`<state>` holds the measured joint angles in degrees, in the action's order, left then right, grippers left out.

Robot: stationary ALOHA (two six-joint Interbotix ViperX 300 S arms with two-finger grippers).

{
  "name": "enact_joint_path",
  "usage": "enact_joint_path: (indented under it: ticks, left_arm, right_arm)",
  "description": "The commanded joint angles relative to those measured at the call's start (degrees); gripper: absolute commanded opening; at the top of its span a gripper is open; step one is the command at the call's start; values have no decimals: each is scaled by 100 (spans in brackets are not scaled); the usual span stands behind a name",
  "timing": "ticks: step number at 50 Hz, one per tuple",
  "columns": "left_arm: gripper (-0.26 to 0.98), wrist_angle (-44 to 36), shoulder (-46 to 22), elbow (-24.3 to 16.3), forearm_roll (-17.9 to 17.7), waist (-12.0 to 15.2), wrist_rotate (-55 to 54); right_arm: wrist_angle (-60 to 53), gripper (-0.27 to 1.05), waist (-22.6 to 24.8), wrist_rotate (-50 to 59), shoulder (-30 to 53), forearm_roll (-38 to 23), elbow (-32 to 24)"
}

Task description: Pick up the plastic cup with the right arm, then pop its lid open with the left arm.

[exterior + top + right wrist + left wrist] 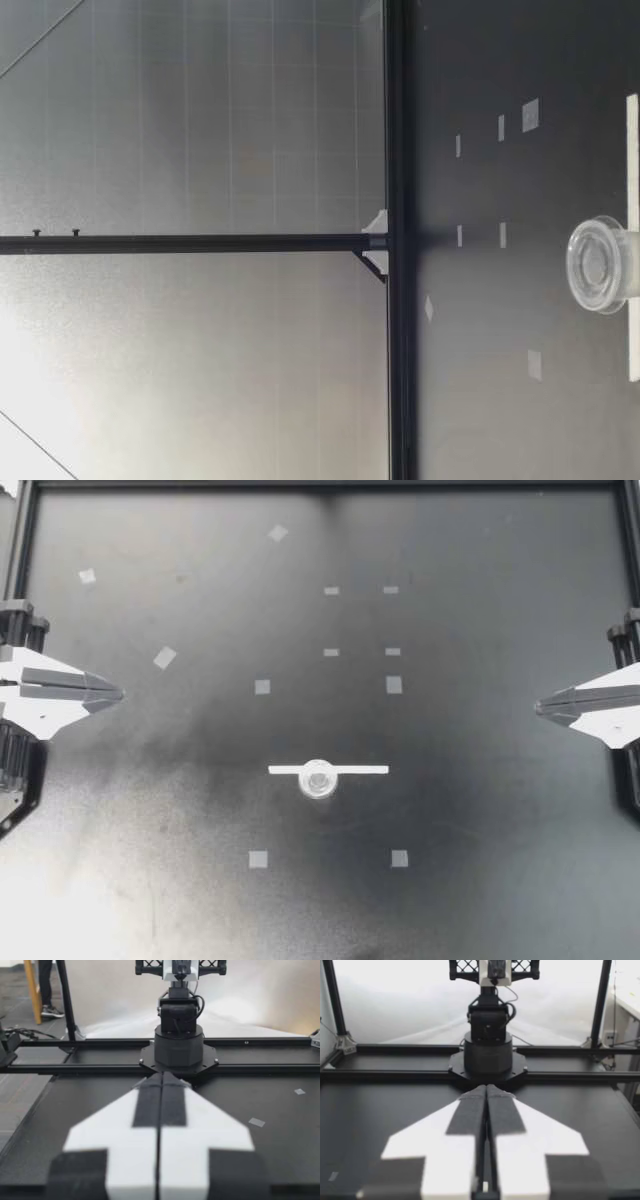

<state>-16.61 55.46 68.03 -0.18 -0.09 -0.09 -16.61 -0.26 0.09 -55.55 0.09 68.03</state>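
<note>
The left hand [118, 693] and right hand [540, 707] hang at opposite edges of the desk [480, 880], fingers pressed together and holding nothing. The clear cup [318, 778] stands mid-desk on a white strip [365, 770], well apart from both and untouched. Judging by this, no handling has begun.

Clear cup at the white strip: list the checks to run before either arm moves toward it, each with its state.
1. Clear cup in view, at the white strip: ok.
2. Left gripper apart from cup: ok.
3. Right gripper apart from cup: ok.
4. Fingers opened for a grasp: not ok, both shut.
5. Paths to cup free, only flat tape marks on table: ok.
6. Cup's open end up: cannot tell.
</note>
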Motion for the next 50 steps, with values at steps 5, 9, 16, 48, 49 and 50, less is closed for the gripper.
enact_joint_path:
  ticks: [5, 9, 16, 48, 49, 50]
  left_arm:
    - [2, -79, 0, 360, 0, -44, -9]
    - [2, -88, -26, 492, -26, -44, -26]
    - [2, -53, -246, 334, -114, -44, -26]
    - [2, -1160, -3753, -844, -114, -44, 0]
    - [2, -1195, -3876, -879, -114, -44, 0]
    - [2, -1213, -3955, -905, -114, -44, 0]
  right_arm:
    - [97, -4, 35, 0, 44, -9, 141]
    - [255, -9, 26, 70, 88, 18, 299]
    - [677, -9, 35, 387, 158, 44, 316]
    - [-527, 11, 264, 914, 2848, 44, -158]
    - [-633, 15, 264, 914, 2979, 44, -167]
    - [-694, 17, 264, 914, 3067, 44, -167]
